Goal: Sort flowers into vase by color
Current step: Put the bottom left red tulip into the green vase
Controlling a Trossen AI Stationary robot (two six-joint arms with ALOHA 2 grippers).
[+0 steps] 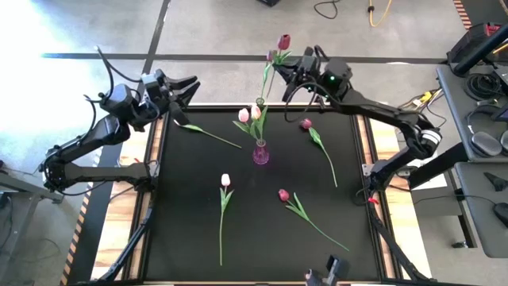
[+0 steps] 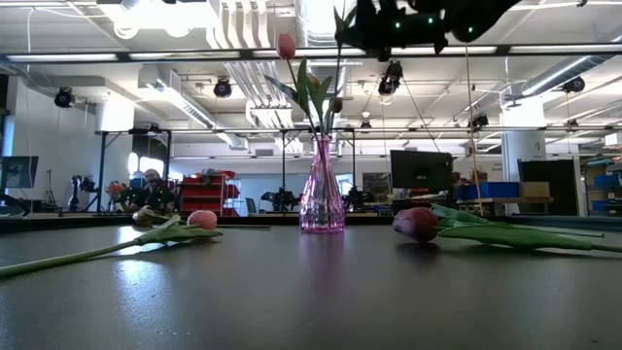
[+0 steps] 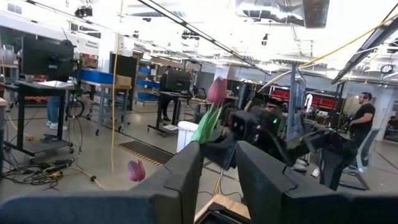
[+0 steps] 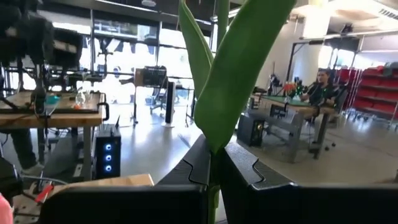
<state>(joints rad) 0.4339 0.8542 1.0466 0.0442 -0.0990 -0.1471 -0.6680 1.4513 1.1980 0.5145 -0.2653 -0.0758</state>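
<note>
Behind the black bench [image 1: 190, 238] stretches a bright workshop. Both arms hang over the bench's far edge. Near the middle of the far edge, the right tool [image 1: 279, 71] is clamped on a maroon tulip's [image 1: 283, 41] stem, above the pink vase [image 1: 260, 152], which holds two pale tulips [image 1: 249, 114]. The left tool [image 1: 184, 87], at the far left corner, has its fingers apart and empty. Four tulips lie scattered around the vase.

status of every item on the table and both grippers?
Vase: upright, two light pink tulips inside.
Held maroon tulip: lifted, in right gripper.
Left gripper: open, empty.
Loose tulips: two maroon, one pink, one stem, lying flat.
</note>
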